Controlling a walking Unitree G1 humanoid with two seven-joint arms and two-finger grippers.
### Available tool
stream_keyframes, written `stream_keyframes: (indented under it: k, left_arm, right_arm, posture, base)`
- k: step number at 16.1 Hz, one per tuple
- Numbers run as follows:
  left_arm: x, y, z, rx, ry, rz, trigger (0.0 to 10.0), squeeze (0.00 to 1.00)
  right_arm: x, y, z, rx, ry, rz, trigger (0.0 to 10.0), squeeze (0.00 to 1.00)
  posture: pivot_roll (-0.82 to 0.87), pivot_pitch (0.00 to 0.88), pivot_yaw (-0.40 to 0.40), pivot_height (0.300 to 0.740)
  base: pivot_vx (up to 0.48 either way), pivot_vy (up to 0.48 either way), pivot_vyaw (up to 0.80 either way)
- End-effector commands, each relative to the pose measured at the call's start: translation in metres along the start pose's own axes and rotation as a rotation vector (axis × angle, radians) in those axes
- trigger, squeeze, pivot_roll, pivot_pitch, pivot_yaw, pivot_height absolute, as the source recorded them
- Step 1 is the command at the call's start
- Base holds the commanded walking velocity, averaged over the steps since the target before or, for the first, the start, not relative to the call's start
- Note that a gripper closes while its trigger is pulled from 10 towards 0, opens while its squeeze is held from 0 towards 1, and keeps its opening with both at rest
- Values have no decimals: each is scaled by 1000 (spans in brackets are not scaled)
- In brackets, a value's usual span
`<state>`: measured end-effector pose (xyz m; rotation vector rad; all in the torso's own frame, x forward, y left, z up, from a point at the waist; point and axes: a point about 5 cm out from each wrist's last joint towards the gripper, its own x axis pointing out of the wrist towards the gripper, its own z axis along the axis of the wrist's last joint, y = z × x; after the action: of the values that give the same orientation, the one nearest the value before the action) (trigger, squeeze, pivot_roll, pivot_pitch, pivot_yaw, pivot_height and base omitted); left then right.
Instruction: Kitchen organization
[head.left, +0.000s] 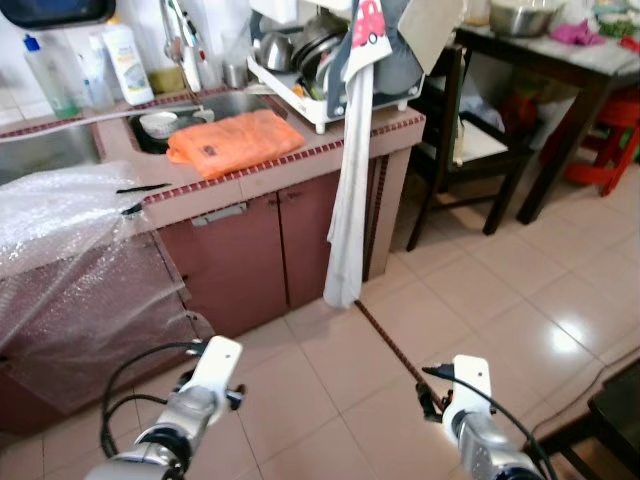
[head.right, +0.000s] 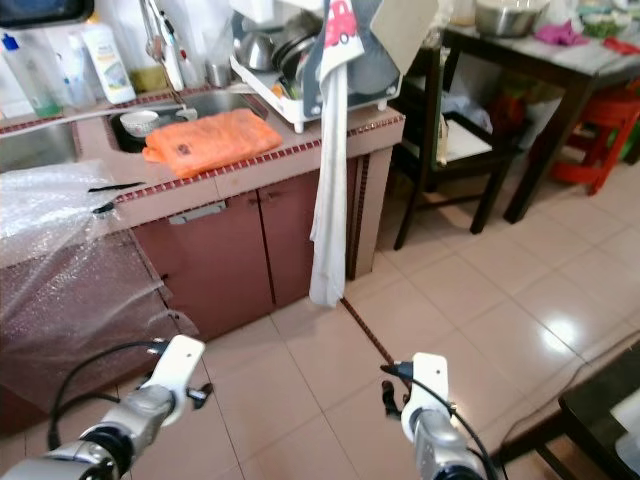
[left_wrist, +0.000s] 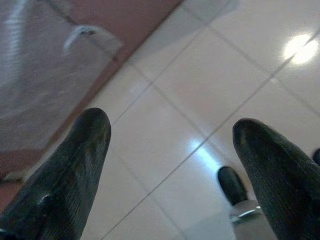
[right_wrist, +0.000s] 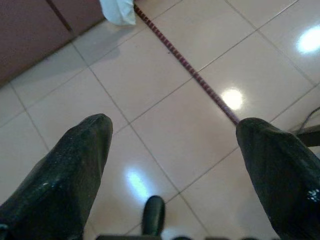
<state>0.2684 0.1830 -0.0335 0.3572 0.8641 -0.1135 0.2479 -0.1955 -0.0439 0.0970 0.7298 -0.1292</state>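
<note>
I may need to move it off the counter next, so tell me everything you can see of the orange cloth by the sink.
The orange cloth is a soft, slightly rumpled fabric, folded into a rough rectangle and lying flat on the tiled counter, right at the sink's front edge. A small dark mark shows near its left end. A white bowl sits in the sink just behind it. Nothing rests on it, and neither gripper is near it.

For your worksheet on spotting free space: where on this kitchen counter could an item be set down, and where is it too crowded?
Free: the counter strip between the orange cloth and the dish rack. Crowded: the sink holding a bowl, the bottles behind it, and the bubble wrap covering the left end.
</note>
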Motion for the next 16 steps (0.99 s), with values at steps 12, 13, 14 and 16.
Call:
stream_keyframes:
  k: [12,13,14,16]
  left_arm:
    - [-1,-2,-12,5,54,-25,10000,0]
    - [-1,-3,-12,4,54,-33,10000,0]
    - [-1,-3,-13,-2,55,-34,10000,0]
    - [-1,-4,-15,-14,64,-38,10000,0]
  right_arm:
    - [-1,-5,-5,76,18,-31,10000,0]
    - [-1,-5,-6,78,20,-30,10000,0]
    - [-1,-5,-6,79,23,-29,10000,0]
    - [-1,-5,-7,82,28,-27,10000,0]
  posture:
    - [-56,16,9,740]
    - [-57,18,8,740]
    - [-56,18,7,740]
    - [-55,18,4,740]
  base:
    - [0,0,0]
    - [0,0,0]
    - [0,0,0]
    - [0,0,0]
